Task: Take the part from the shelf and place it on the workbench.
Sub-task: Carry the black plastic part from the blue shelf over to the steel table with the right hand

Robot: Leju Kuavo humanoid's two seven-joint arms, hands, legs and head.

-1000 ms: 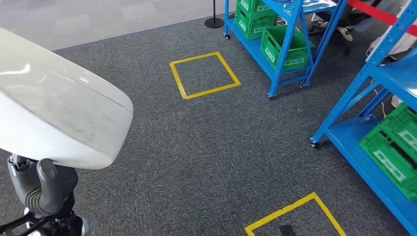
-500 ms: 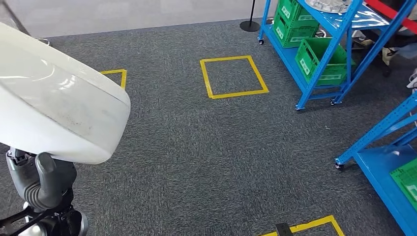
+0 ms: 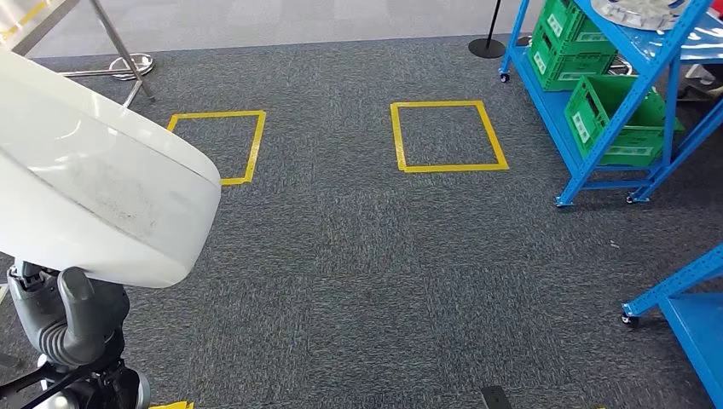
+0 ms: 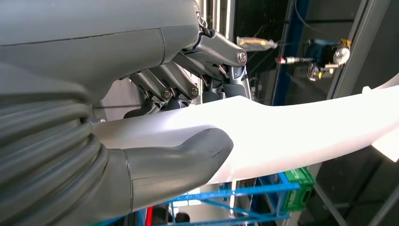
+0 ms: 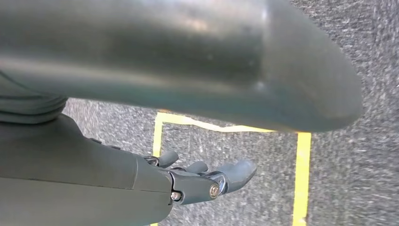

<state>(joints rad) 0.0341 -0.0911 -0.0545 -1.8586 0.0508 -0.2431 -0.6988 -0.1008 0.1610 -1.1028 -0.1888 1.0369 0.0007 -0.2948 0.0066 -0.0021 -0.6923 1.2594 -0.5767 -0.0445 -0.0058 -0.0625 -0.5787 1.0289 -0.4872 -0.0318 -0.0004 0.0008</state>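
A: Where is the part?
B: The big white part [image 3: 94,196] fills the left side of the head view, from the upper left edge down to the lower left. Its surface is smooth and curved, with some grey scuffing.

A: What holds it?
B: The left hand [image 3: 68,319], at the bottom left under the part. In the left wrist view the grey thumb [image 4: 174,157] presses one face of the white part [image 4: 291,136] and the darker fingers [image 4: 188,82] press the other, so the hand grips it.

A: And the right hand?
B: The right hand [image 5: 197,181] hangs above the carpet in its wrist view, its fingers apart, only slightly curved and holding nothing.

A: What lies around?
B: Grey carpet [image 3: 384,256] with two yellow tape squares, one at upper left [image 3: 217,145] and one at upper centre [image 3: 448,136]. A blue shelf [image 3: 614,102] stands at the upper right with green crates [image 3: 614,119] on its lower levels. Another blue shelf corner [image 3: 682,298] shows at the lower right edge.
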